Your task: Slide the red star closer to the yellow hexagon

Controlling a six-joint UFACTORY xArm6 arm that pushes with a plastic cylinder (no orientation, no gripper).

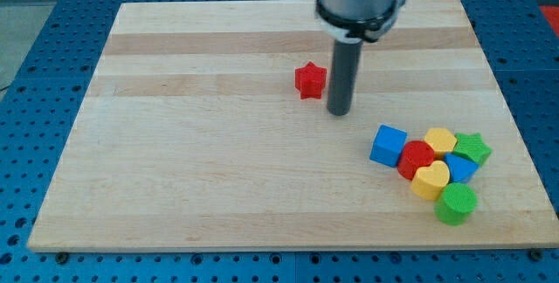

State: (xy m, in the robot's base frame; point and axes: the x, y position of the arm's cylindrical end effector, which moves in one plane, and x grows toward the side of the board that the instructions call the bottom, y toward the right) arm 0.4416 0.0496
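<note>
The red star (309, 80) lies on the wooden board (192, 161) a little above the middle. My tip (339, 112) stands just to the star's right and slightly below it, a small gap apart. The yellow hexagon (441, 140) sits in a cluster of blocks at the view's lower right, far from the star.
The cluster holds a blue cube (388, 145), a red block (416, 159), a yellow heart (430, 180), a blue block (461, 169), a green star (472, 148) and a green cylinder (456, 203). The board lies on a blue perforated table (35, 38).
</note>
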